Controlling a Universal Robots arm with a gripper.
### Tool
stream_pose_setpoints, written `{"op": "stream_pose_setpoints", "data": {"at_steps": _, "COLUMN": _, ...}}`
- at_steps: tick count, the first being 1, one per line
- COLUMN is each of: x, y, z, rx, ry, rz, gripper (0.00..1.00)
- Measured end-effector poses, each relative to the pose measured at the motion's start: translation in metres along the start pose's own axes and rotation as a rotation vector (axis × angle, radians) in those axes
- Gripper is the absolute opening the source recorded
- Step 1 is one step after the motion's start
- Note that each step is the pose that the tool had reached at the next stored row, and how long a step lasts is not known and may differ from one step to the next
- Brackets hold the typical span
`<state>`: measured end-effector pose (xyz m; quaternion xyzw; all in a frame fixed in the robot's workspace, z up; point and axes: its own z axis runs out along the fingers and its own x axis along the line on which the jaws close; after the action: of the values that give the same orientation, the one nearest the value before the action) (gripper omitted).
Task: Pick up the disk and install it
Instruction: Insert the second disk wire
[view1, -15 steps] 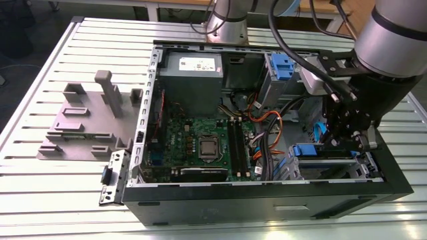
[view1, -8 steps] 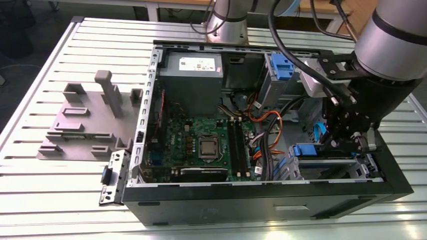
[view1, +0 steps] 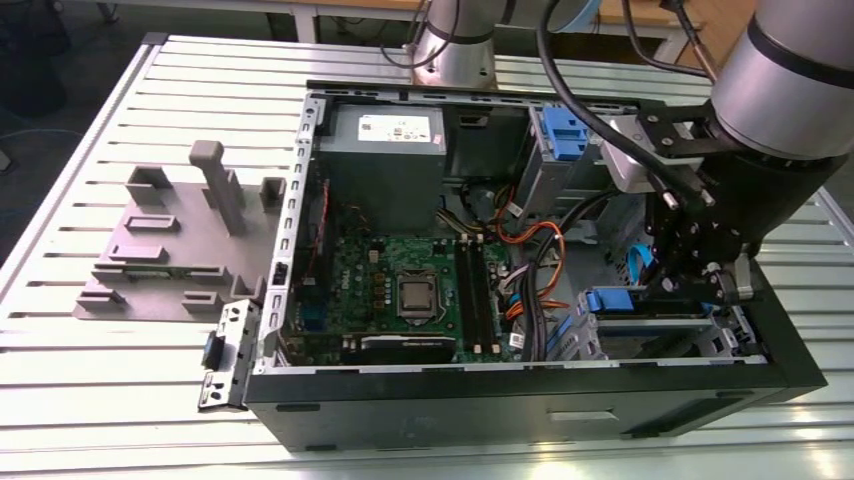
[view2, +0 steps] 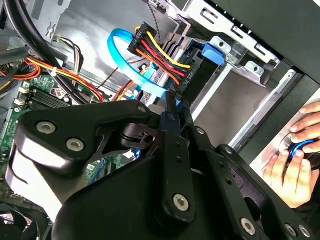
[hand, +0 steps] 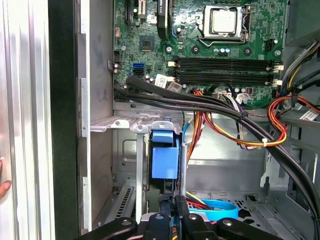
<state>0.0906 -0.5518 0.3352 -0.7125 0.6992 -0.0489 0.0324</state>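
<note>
The gripper (hand: 171, 202) is seen in both wrist views with its two black fingers (view2: 169, 125) clenched close together, a thin sliver of blue showing between them; whether that sliver is actually pinched cannot be told. Just beyond the fingertips, the disk (hand: 164, 157) is found standing on edge in the metal drive bay (hand: 125, 122), with only the blue end of its carrier bracket presented to the first wrist view. Beside it, a flat blue data cable (view2: 122, 55) is looped, and a black connector with red, orange and yellow wires (view2: 165, 55) is held close to the bay. A person's hand (view2: 295, 160) is seen in the second wrist view outside the case wall, rested on something blue and black. In the exterior view, the disk (view1: 621, 299) is placed at about four o'clock of the open computer case (view1: 534, 400), under the black wrist of the arm (view1: 787, 90). The green motherboard (view1: 400, 280) is spread across the case's middle, and a grey power supply (view1: 387, 135) is mounted at about eleven o'clock. A second blue bracket (view1: 563, 130) is fixed at about one o'clock. Right beside the case, at nine o'clock, a grey plastic holder (view1: 167, 245) with upright posts is laid on the slatted metal table (view1: 80, 400).
</note>
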Motion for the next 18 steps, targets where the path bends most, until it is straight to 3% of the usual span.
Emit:
{"op": "stream_pose_setpoints", "data": {"at_steps": 1, "x": 0.0001, "y": 0.0000, "z": -0.0001, "rx": 0.0000, "ry": -0.0011, "rz": 0.000, "gripper": 0.16}}
{"op": "stream_pose_setpoints", "data": {"at_steps": 5, "x": 0.0024, "y": 0.0001, "z": 0.0000, "rx": 0.0003, "ry": -0.0155, "rz": 0.002, "gripper": 0.16}}
{"op": "stream_pose_setpoints", "data": {"at_steps": 8, "x": 0.0039, "y": 0.0001, "z": 0.0000, "rx": 0.0005, "ry": -0.0323, "rz": 0.005, "gripper": 0.16}}
{"op": "stream_pose_setpoints", "data": {"at_steps": 10, "x": 0.0051, "y": 0.0001, "z": 0.0001, "rx": 0.0007, "ry": -0.0402, "rz": 0.007, "gripper": 0.16}}
{"op": "stream_pose_setpoints", "data": {"at_steps": 12, "x": 0.0066, "y": 0.0002, "z": 0.0002, "rx": 0.0007, "ry": -0.0433, "rz": 0.008, "gripper": 0.16}}
{"op": "stream_pose_setpoints", "data": {"at_steps": 18, "x": 0.0081, "y": 0.0003, "z": 0.0014, "rx": 0.0007, "ry": -0.0434, "rz": 0.008, "gripper": 0.16}}
